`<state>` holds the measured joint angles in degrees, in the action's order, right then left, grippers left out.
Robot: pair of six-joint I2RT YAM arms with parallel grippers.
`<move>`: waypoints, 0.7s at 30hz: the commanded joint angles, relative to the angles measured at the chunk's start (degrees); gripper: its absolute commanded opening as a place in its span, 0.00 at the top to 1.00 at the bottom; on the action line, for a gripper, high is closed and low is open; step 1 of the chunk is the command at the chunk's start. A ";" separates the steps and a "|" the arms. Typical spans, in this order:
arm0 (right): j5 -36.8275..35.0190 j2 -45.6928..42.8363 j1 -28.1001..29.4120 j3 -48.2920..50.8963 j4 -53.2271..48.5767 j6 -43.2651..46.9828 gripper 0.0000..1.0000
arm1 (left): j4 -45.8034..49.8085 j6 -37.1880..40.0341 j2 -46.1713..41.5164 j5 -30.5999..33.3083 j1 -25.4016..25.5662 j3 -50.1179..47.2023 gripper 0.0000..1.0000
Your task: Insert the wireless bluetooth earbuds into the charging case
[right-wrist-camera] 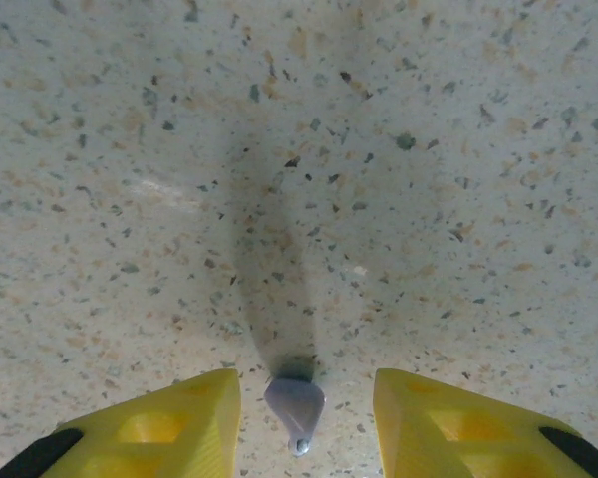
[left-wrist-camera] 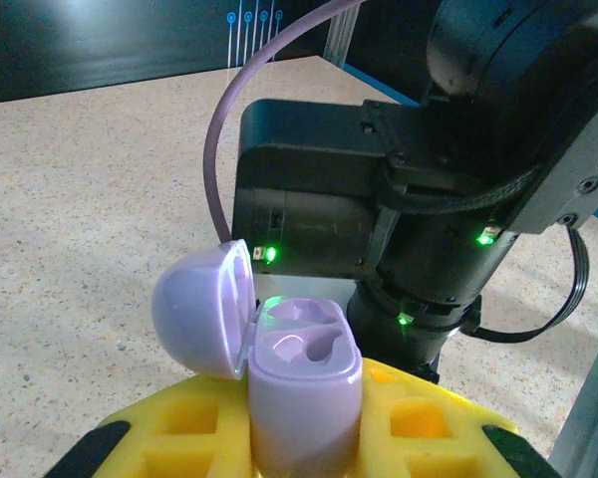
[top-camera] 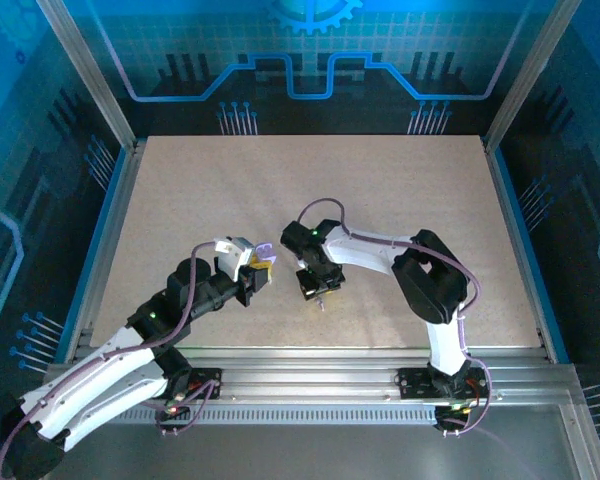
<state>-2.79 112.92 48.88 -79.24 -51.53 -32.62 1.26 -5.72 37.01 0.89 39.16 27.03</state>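
The beige speckled table (top-camera: 400, 200) spreads wide beneath both arms, which reach inward toward its middle. The left arm (top-camera: 110, 360) comes up from the near left corner; the right arm (top-camera: 420, 280) bends in from the near right, its black wrist housing (left-wrist-camera: 319, 204) looming behind the case in the left wrist view.

The left end effector (top-camera: 260, 268) is pinching the pale lavender plastic charging case (left-wrist-camera: 304, 388) between its yellow fingers (left-wrist-camera: 419, 418), holding it upright above the table. The rounded hinged lid (left-wrist-camera: 204, 309) stands swung open to one side, and two moulded wells show on the case's upper face.

The right end effector (right-wrist-camera: 304, 390) points down at the table just beside the left one, its yellow fingers (right-wrist-camera: 169, 423) spread apart. Between them sits the small pale lavender stemmed earbud (right-wrist-camera: 297, 406) — a gap shows on either side, so neither finger touches it. Whether it rests flat on the table I cannot tell.
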 commanded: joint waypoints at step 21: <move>0.24 2.56 2.17 -0.25 -3.32 -2.71 0.66 | 0.37 0.09 -0.37 0.70 -0.15 0.48 0.80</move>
<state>-2.59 114.21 50.00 -79.24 -52.88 -34.52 1.28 -5.69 37.01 0.89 39.16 27.03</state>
